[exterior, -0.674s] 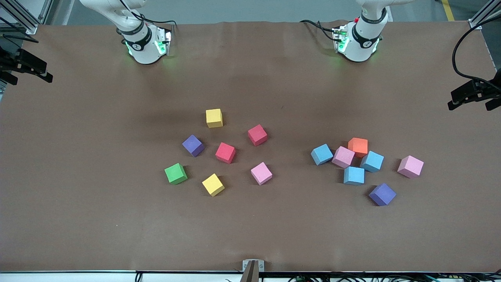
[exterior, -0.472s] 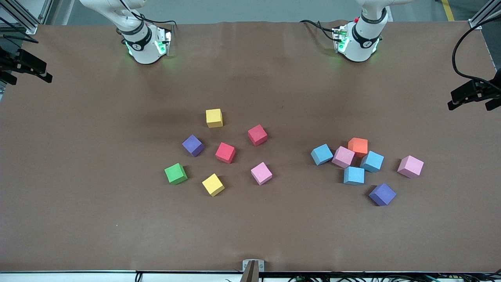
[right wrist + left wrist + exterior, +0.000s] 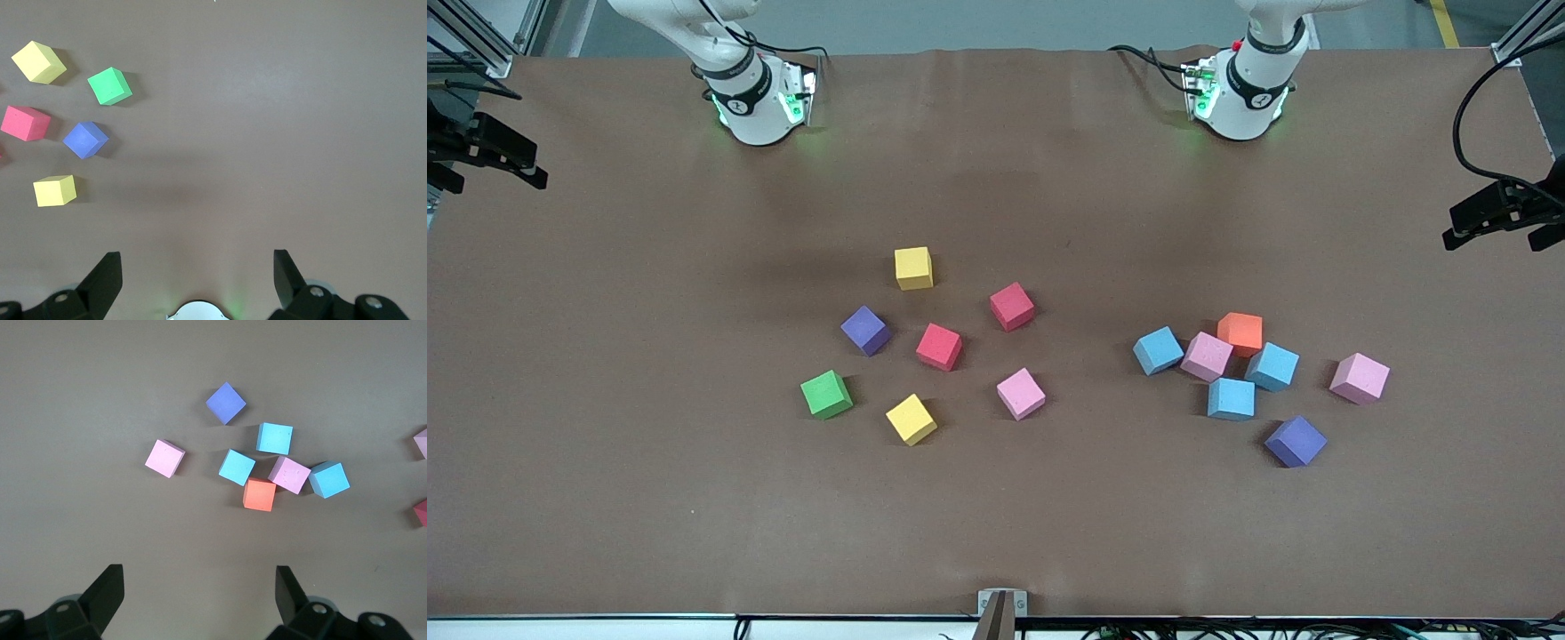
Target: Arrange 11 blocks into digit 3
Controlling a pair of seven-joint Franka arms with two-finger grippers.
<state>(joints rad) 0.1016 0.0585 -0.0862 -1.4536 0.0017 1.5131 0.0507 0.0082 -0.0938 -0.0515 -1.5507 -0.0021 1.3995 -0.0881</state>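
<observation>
Over bare brown surface [image 3: 605, 400], high up, my right end effector [image 3: 197, 273] hangs with its fingers spread wide and nothing between them; my left end effector [image 3: 200, 593] is likewise released and empty, high above the cluster at the left arm's end. Both show at the edges of the front view, where the two arm bases also appear.

The blocks lie scattered in two loose groups, no digit formed yet. Toward the right arm's end: a yellow block [image 3: 913, 268] farthest from the front camera, a red block [image 3: 1012, 306] and a purple block [image 3: 866, 331] nearer, a second red block [image 3: 939, 346] between them, then a pink block [image 3: 1021, 393] and a second yellow block [image 3: 911, 419] nearest. The green cube [image 3: 826, 394] sits beside that last yellow one. All of these stand apart from one another.

Toward the left arm's end: a light blue block [image 3: 1158, 350] touches a pink block [image 3: 1207, 356], which touches the orange cube [image 3: 1240, 332]. A second light blue block [image 3: 1272, 366] sits just beside the orange cube, and a third light blue block [image 3: 1231, 398] lies nearer the camera, close against the second one and the pink block. Another pink block [image 3: 1359, 378] stands apart, and a second purple block [image 3: 1296, 441] lies nearest the camera.
</observation>
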